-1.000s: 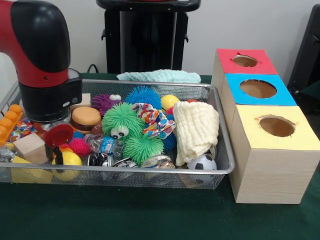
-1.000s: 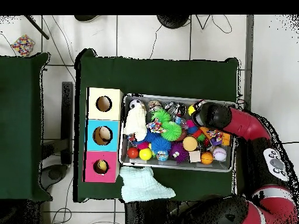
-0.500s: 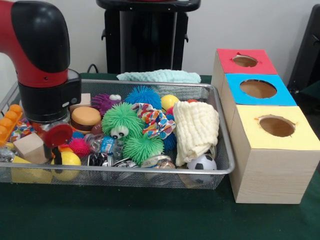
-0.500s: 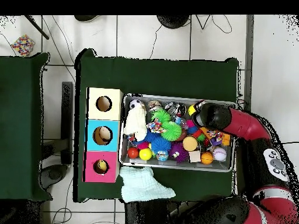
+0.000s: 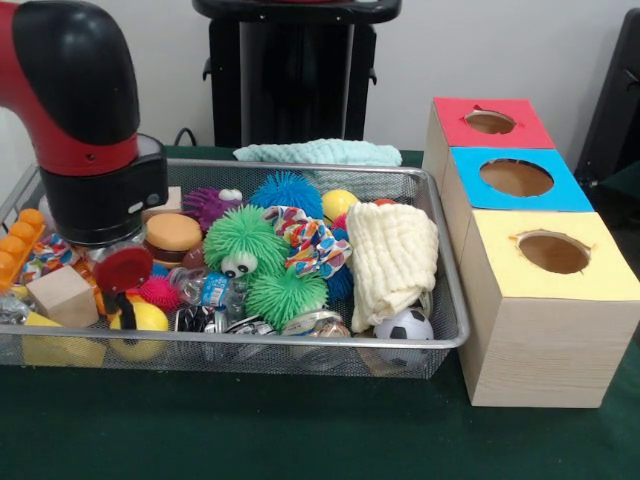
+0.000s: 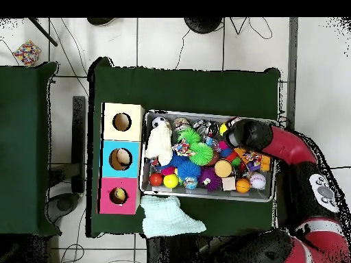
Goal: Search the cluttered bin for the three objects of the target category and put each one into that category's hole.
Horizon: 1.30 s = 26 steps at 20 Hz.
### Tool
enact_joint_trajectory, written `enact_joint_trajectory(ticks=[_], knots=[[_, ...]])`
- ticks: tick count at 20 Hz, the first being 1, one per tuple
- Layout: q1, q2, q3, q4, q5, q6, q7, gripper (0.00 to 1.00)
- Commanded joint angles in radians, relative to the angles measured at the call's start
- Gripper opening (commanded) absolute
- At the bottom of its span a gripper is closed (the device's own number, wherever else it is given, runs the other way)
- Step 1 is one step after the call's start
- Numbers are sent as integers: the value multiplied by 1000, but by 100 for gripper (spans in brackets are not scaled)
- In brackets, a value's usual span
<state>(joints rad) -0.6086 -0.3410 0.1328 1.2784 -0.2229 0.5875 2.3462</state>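
Over the bin's left end in the front view, the red and black arm (image 5: pixel 85 110) comes down into the clutter, its black wrist low above a red disc (image 5: pixel 122 268) and a yellow ball (image 5: pixel 138 322); the fingers are hidden under the wrist, so I cannot tell how far open they are or whether they hold anything. Beside it lie a wooden block (image 5: pixel 62 294) and an orange ridged toy (image 5: pixel 18 245) against the left rim. Toward the middle of the wire bin (image 5: pixel 455 300) sit a tan round lid (image 5: pixel 173 233), a green spiky ball with eyes (image 5: pixel 240 243), a blue spiky ball (image 5: pixel 287 190) and a purple one (image 5: pixel 207 205). A cream cloth (image 5: pixel 393 255) lies with its long axis running from the bin's far rim to its near rim, and a small soccer ball (image 5: pixel 404 326) rests at the near right corner. Right of the bin on the green counter (image 5: pixel 300 440) stands the row of boxes: red hole (image 5: pixel 490 122) farthest, blue hole (image 5: pixel 516 177) in the middle, yellow hole (image 5: pixel 553 252) nearest. A pale green cloth (image 5: pixel 320 152) lies beyond the bin's far rim
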Motion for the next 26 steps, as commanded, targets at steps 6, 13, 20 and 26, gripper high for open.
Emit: enact_joint_trajectory(ticks=[6, 13, 20, 26], knots=[[371, -52, -314, -165, -186, 415, 25, 100], [397, -44, -313, -285, -190, 648, -69, 100], [349, -24, -286, -169, -222, 312, 13, 100], [304, 9, -274, -118, -233, 96, 16, 100]])
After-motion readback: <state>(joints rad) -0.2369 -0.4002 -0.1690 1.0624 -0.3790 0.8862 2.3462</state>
